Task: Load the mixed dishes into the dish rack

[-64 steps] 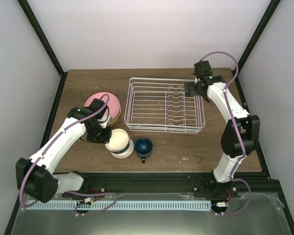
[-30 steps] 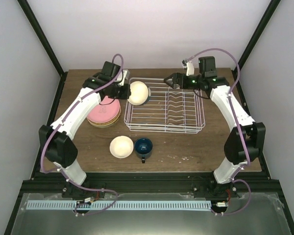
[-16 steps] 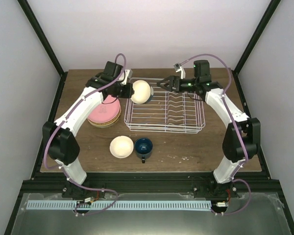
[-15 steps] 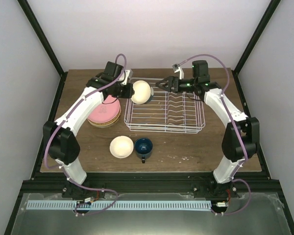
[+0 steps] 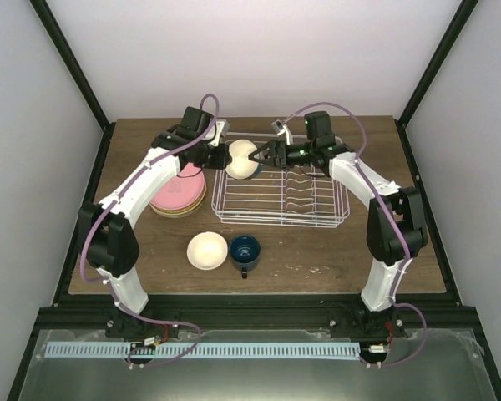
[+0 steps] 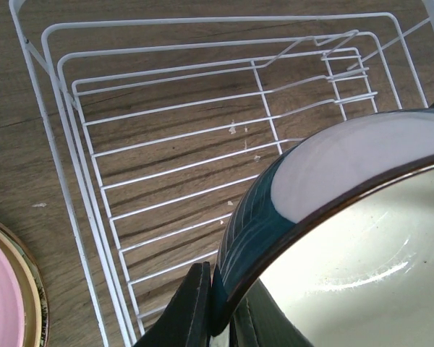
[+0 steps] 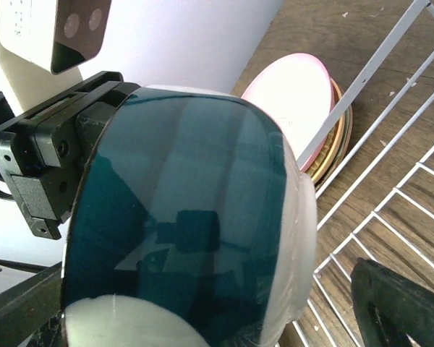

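- The dish rack [image 5: 280, 224] is sitting at the table's far middle, holding no dish yet.
- The round pink plate [image 5: 171, 194] is lying on the tan-yellow plate [image 5: 181, 214] left of the rack.
- The white-and-blue bowl [image 5: 243, 159] is hanging over the rack's far-left corner, with the left gripper [image 5: 225, 155] clamped on its rim. The right gripper [image 5: 265, 156], jaws spread wide, has just swung across to it, so a handover looks likely.
- The cream bowl [image 5: 207, 251] and small dark blue mug [image 5: 245, 249] are waiting near the front.
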`<state>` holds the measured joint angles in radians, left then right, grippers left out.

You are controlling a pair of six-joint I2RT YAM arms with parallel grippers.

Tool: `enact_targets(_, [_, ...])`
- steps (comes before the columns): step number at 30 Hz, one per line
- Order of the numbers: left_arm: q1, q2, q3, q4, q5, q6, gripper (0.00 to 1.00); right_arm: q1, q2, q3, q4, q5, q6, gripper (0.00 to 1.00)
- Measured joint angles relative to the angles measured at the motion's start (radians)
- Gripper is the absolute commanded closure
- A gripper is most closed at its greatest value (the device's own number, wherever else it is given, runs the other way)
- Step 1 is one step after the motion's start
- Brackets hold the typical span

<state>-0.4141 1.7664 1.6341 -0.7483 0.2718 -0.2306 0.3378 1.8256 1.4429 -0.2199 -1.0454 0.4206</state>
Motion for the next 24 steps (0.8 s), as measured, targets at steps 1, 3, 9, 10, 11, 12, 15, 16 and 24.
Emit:
enact_targets(1, [0.0, 0.0, 0.0, 0.001, 0.002, 0.0, 1.0, 0.001, 0.002, 0.0, 0.0, -0.001, 0.0, 0.0])
enact_targets(3, [0.0, 0.003, 0.0, 0.003, 0.007, 0.0, 1.0, 0.0, 0.003, 0.001, 0.0, -0.003, -0.002, 0.05])
enact_targets(9, [0.001, 0.023, 0.0, 0.007, 0.022, 0.0, 1.0, 0.006, 0.013, 0.002, 0.016, -0.026, -0.001, 0.19])
enact_targets(10, [0.001, 0.023, 0.0, 0.008, 0.022, 0.001, 1.0, 0.005, 0.019, 0.002, 0.022, -0.032, 0.0, 0.21])
enact_targets(11, [0.001, 0.024, 0.0, 0.008, 0.022, 0.0, 1.0, 0.004, 0.026, 0.002, 0.029, -0.04, 0.004, 0.22])
enact_targets(12, [0.001, 0.024, 0.0, 0.008, 0.023, 0.0, 1.0, 0.004, 0.032, 0.002, 0.037, -0.05, 0.007, 0.24])
enact_targets(15, [0.002, 0.026, 0.0, 0.008, 0.024, 0.003, 1.0, 0.005, 0.047, 0.002, 0.051, -0.068, 0.016, 0.27])
enact_targets(16, [0.002, 0.028, 0.0, 0.008, 0.024, 0.003, 1.0, 0.005, 0.049, 0.002, 0.052, -0.069, 0.019, 0.3])
enact_targets(24, [0.005, 0.039, -0.004, 0.022, 0.033, 0.004, 0.99, 0.003, 0.061, 0.002, 0.064, -0.068, 0.034, 0.4])
